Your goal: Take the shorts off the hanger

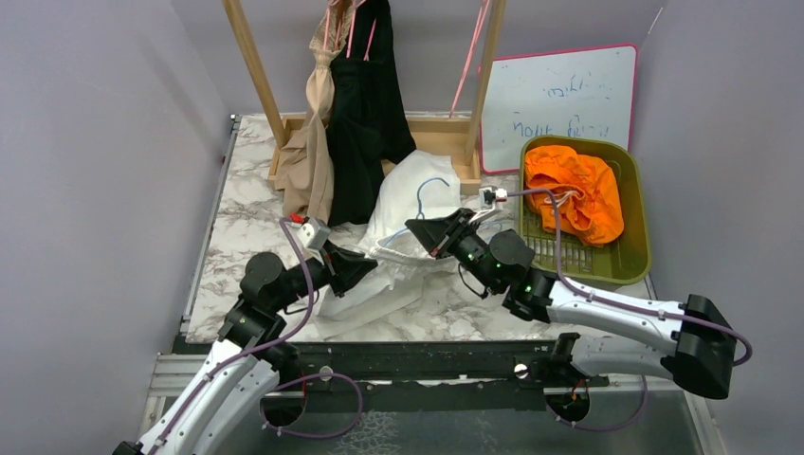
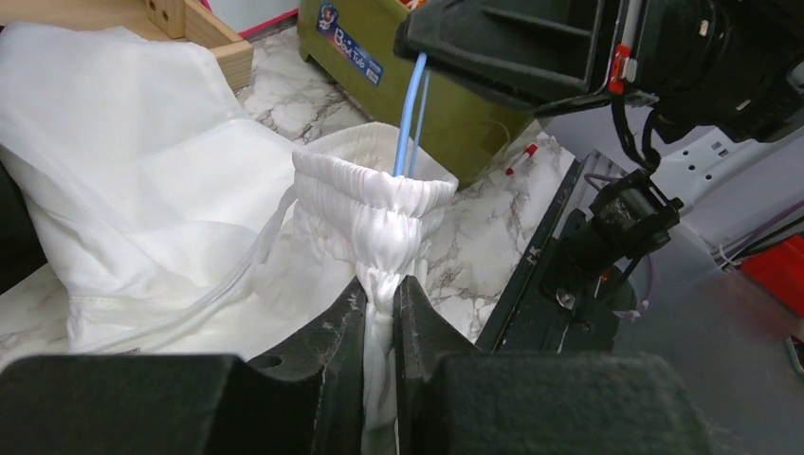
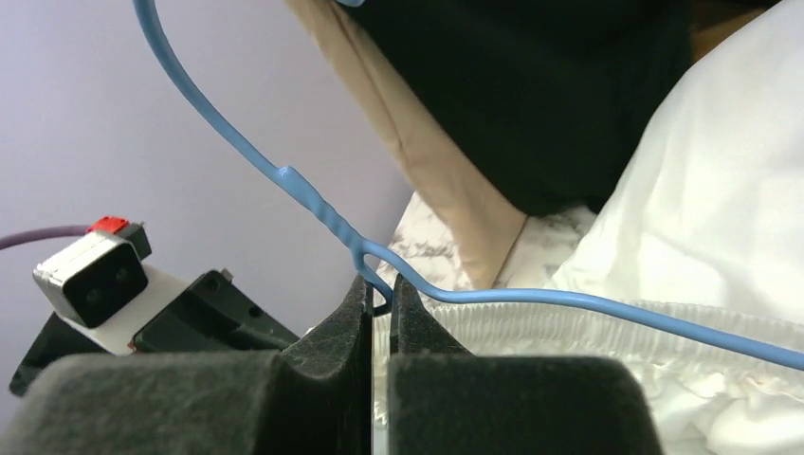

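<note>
The cream-white shorts point(image 1: 403, 204) lie on the marble table, still on a blue wire hanger point(image 3: 313, 204). My left gripper point(image 2: 381, 289) is shut on their gathered waistband point(image 2: 374, 204). My right gripper point(image 3: 379, 289) is shut on the blue hanger at its neck; it shows in the top view point(image 1: 424, 232) just right of the left gripper point(image 1: 370, 265). The hanger wire point(image 2: 410, 114) rises from the waistband. The black shorts point(image 1: 365, 123) and tan-beige shorts point(image 1: 311, 152) hang on the wooden rack. The orange shorts point(image 1: 574, 190) lie in the green basket.
The olive-green basket point(image 1: 633, 218) stands at the right of the table. The wooden rack point(image 1: 256, 66) with pink hangers stands at the back. A whiteboard point(image 1: 559, 95) leans on the back wall. Grey walls close in both sides.
</note>
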Controlling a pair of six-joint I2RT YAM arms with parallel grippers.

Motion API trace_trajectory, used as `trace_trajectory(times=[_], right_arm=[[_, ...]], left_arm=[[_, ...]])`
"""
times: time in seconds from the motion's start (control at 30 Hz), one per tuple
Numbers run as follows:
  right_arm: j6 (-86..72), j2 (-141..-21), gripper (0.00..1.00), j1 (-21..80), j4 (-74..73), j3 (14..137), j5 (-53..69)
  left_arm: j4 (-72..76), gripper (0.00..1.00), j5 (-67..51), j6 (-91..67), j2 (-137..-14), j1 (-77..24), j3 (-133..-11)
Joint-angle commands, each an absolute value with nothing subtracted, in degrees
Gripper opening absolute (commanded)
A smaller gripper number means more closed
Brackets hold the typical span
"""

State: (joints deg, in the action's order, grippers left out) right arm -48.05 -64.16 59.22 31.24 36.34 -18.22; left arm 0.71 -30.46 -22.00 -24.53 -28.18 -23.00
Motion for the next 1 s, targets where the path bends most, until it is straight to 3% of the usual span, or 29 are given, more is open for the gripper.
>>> trace_trajectory(times=[0.0, 0.23, 0.4, 0.63, 0.8, 0.87, 0.97], right_arm=[[-40.2, -61.5, 0.01, 58.4, 22.6, 39.9, -28.9], [-28.4, -60.9, 0.01, 58.4, 16.3, 44.8, -34.7], [-22.2, -61.3, 0.01, 58.4, 10.1, 50.1, -39.4], [-22.7, -57.5, 0.01, 58.4, 4.0, 52.1, -39.3], [-27.6, -53.7, 0.01, 58.4, 0.2, 50.4, -35.6], [-29.3, -52.4, 0.01, 58.4, -0.9, 49.5, -34.6], [-32.0, -51.3, 0.01, 58.4, -2.3, 48.1, -33.4]], left_arm=[[1.2, 0.17, -30.5, -21.9, -25.1, -27.9, -23.7], [-2.4, 0.14, -26.0, -20.7, -25.9, -27.9, -24.6], [-6.1, 0.05, -22.9, -20.0, -28.7, -27.9, -26.4], [-11.5, 0.03, -14.0, -20.8, -34.5, -27.9, -27.9], [-13.9, 0.2, -12.7, -21.1, -42.1, -27.9, -29.5], [-15.1, 0.36, -13.1, -20.9, -44.9, -27.8, -30.7], [-16.4, 0.41, -13.4, -20.3, -47.2, -27.9, -31.7]])
